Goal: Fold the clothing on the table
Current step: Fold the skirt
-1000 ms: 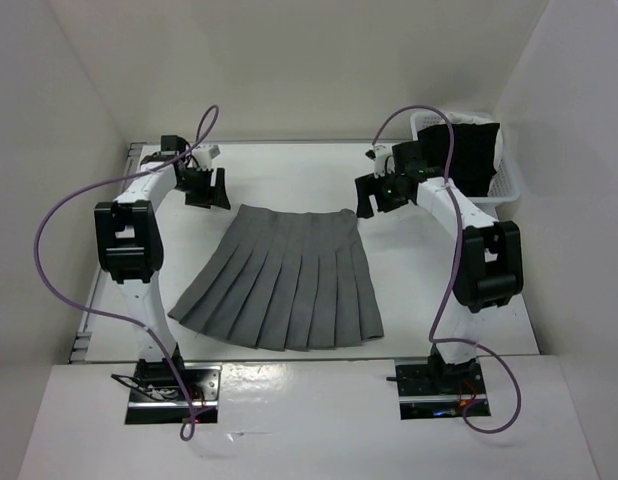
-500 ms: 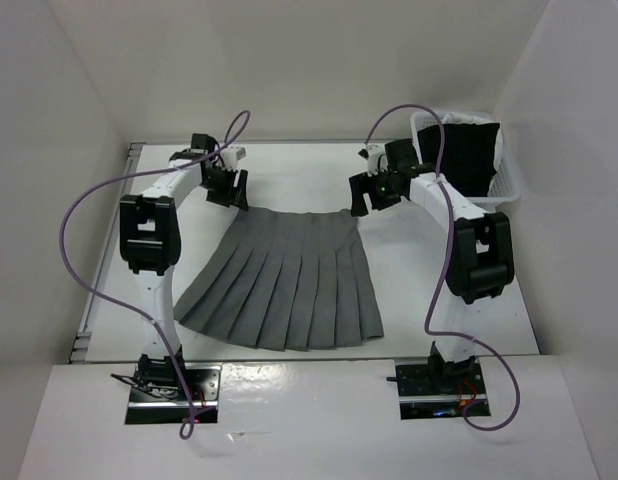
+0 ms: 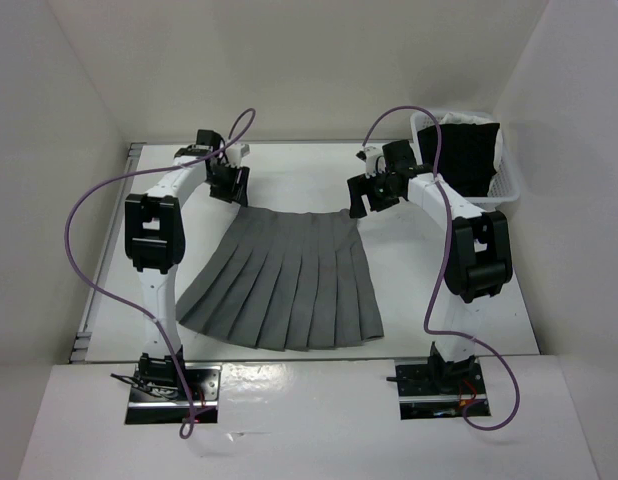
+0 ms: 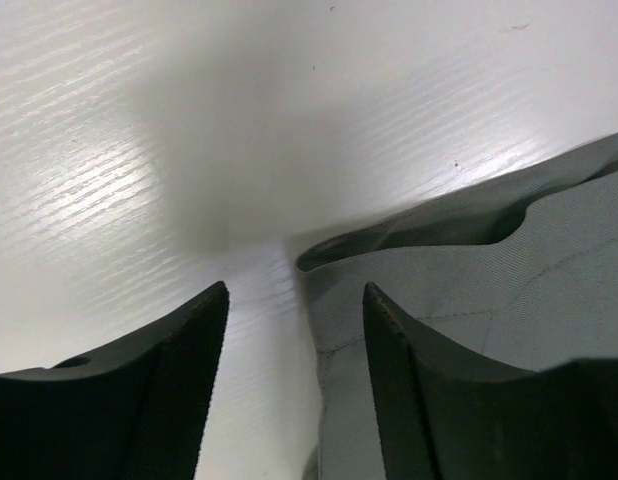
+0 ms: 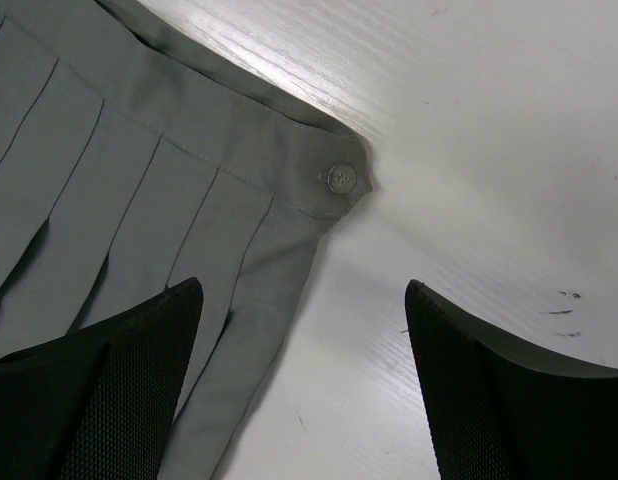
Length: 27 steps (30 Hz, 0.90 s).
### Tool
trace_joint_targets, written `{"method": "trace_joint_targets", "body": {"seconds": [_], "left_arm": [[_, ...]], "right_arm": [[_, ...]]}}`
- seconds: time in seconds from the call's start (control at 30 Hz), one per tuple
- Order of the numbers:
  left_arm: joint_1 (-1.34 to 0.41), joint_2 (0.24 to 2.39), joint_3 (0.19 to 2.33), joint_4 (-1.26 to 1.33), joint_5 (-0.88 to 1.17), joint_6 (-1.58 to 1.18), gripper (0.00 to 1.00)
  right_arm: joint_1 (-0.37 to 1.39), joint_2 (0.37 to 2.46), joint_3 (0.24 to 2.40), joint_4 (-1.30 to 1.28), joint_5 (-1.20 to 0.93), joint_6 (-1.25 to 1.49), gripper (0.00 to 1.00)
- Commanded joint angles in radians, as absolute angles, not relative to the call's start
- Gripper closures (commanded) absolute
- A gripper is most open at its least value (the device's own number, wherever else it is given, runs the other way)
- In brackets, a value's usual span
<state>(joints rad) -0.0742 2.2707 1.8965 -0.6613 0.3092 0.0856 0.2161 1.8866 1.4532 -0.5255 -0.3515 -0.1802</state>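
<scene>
White desk [image 3: 289, 172], skirt [image 3: 294, 280] flat; L jaws, R jaws both open at waistband corners. Go low, pinch both layers evenly.

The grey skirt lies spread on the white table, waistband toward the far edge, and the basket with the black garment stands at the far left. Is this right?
Not quite: the top external view shows the basket with the black garment at the far right. The skirt on the table is as you say.

Bright even light, blurred wrist-view foregrounds
</scene>
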Motion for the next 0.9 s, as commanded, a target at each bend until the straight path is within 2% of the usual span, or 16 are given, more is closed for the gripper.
{"method": "trace_joint_targets", "body": {"seconds": [0.0,0.07,0.63,0.73,0.87], "left_arm": [[-0.071,2.292,1.927,-0.673,0.298,0.117,0.38],[-0.071,2.301,1.927,-0.673,0.298,0.126,0.42],[-0.071,2.359,1.977,-0.715,0.330,0.155,0.43],[-0.080,2.359,1.988,-0.724,0.341,0.164,0.46],[-0.080,2.359,1.965,-0.733,0.341,0.173,0.55]], "right_arm": [[0.225,1.890,1.486,-0.528,-0.347,-0.192,0.14],[0.225,1.890,1.486,-0.518,-0.347,-0.192,0.14],[0.235,1.881,1.468,-0.509,-0.337,-0.192,0.14],[0.235,1.881,1.468,-0.509,-0.337,-0.192,0.14],[0.235,1.881,1.459,-0.509,-0.337,-0.192,0.14]]}}
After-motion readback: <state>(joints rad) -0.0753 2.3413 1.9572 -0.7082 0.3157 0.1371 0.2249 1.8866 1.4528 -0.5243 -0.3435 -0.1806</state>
